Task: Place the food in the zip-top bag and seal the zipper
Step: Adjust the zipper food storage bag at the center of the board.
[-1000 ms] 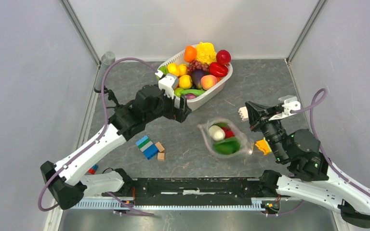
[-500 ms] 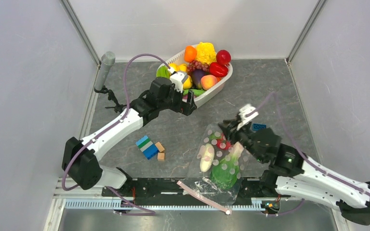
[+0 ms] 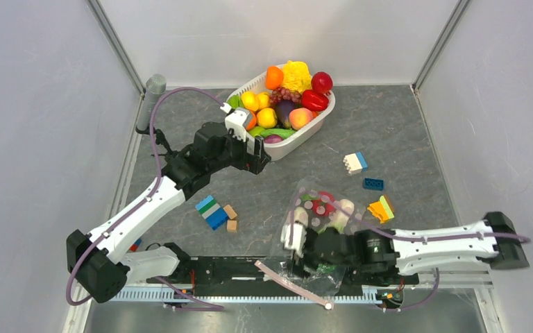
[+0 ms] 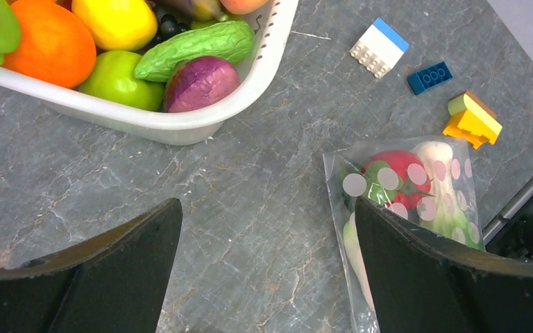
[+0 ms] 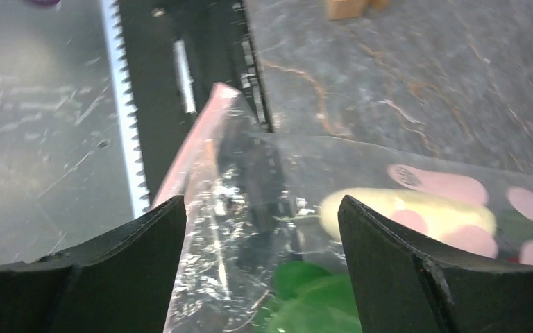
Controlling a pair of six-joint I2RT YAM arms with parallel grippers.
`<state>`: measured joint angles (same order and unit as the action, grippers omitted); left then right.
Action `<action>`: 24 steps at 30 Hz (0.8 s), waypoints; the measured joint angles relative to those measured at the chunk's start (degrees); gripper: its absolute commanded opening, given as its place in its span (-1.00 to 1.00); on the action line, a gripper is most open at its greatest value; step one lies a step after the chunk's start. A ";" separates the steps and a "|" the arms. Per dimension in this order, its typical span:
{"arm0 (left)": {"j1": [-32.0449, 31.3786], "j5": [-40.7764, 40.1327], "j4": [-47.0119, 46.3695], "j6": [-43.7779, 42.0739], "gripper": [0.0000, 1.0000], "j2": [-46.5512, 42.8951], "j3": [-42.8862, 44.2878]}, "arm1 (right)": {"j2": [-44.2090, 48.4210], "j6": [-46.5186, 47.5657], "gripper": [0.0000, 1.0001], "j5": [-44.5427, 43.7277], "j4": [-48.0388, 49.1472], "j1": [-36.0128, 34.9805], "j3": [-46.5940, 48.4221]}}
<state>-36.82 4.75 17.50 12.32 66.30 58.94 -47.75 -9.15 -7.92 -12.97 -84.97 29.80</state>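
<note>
Zip-top bag (image 3: 316, 205), food (image 4: 395, 173) inside, mouth at desk's (image 3: 388, 125) near edge: right gripper (image 5: 260, 208) wide over zipper (image 5: 187, 149), left gripper (image 4: 268, 208) wide by basket (image 4: 201, 125); rec. pinch strip's end squarely, then slide.

Dotted clear zip-top bag (image 4: 416, 208) lies flat (red, white, green food (image 4: 397, 173) inside), pink zipper (image 3: 290, 280) at its near end

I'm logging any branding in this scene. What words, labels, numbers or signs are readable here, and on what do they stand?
None can be read.
The zip-top bag carries only pale pink dots; a faint mark on one dot is too blurred to read.
The blue brick shows studs only, too small for any lettering.
</note>
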 measured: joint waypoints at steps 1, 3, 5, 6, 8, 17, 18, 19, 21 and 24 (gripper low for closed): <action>0.00 -0.13 0.24 0.04 1.00 -0.15 -0.15 | -1.81 0.46 0.74 -2.03 -0.07 -3.58 0.83; 0.00 -0.17 0.46 0.04 1.00 -0.17 -0.17 | -4.92 1.14 0.76 -6.75 -0.33 -10.34 2.49; 0.00 -0.17 0.79 0.04 1.00 -0.26 -0.17 | -7.37 1.57 0.77 -11.61 -1.07 -15.85 4.28; 0.00 -0.17 1.01 0.04 1.00 -0.35 -0.17 | -8.37 1.57 0.78 -13.57 -1.49 -17.81 5.03; 0.00 -0.20 1.57 0.04 1.00 -0.57 -0.17 | -10.54 1.51 0.79 -16.94 -1.95 -20.85 6.27; 0.00 -0.26 2.95 0.55 1.00 -2.38 -0.59 | -21.73 -1.18 0.78 -30.56 -5.16 -29.53 8.33; 0.00 -0.26 2.95 0.70 1.00 -2.71 -0.87 | -22.12 -1.57 0.78 -32.02 -5.35 -29.73 8.22; 0.00 -0.26 3.06 0.81 1.00 -3.02 -1.14 | -22.29 -1.88 0.78 -33.31 -5.29 -29.81 8.07; 0.00 -0.26 3.45 0.87 1.00 -3.48 -1.29 | -22.86 -2.69 0.81 -35.34 -5.40 -30.08 7.87; 0.00 -0.33 3.41 0.87 1.00 -4.07 -1.62 | -25.38 -3.76 0.84 -38.86 -6.08 -31.65 7.96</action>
<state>-36.82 4.43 20.91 13.19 62.24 57.32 -73.12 -12.91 -46.78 -19.05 -116.62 37.76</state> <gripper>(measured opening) 0.994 0.903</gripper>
